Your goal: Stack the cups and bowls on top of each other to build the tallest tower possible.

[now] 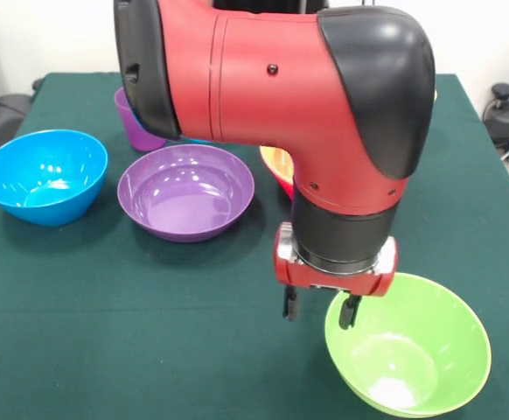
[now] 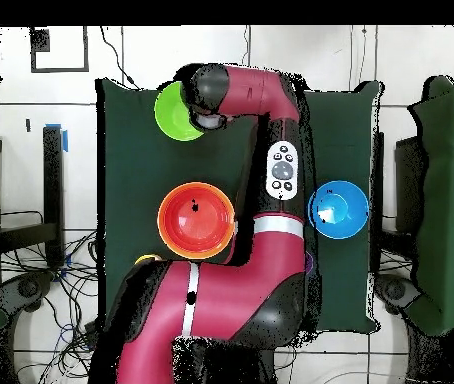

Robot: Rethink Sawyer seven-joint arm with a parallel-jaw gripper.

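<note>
As seen from the front, the gripper (image 1: 320,308) hangs at the green bowl's (image 1: 409,354) rim, at about ten o'clock on it, its fingers (image 1: 350,310) spread and straddling the rim, holding nothing; I judge the step to be grasping this bowl, which calls for closing on the rim and lifting. Four bowls count here: blue (image 1: 42,174), purple (image 1: 185,191), green, and an orange edge (image 1: 276,166) behind the arm, plus one purple cup (image 1: 133,121). From overhead, three bowls show on the tabletop (image 2: 131,150): green (image 2: 176,112), orange (image 2: 196,220), blue (image 2: 338,209). No tower stands yet.
</note>
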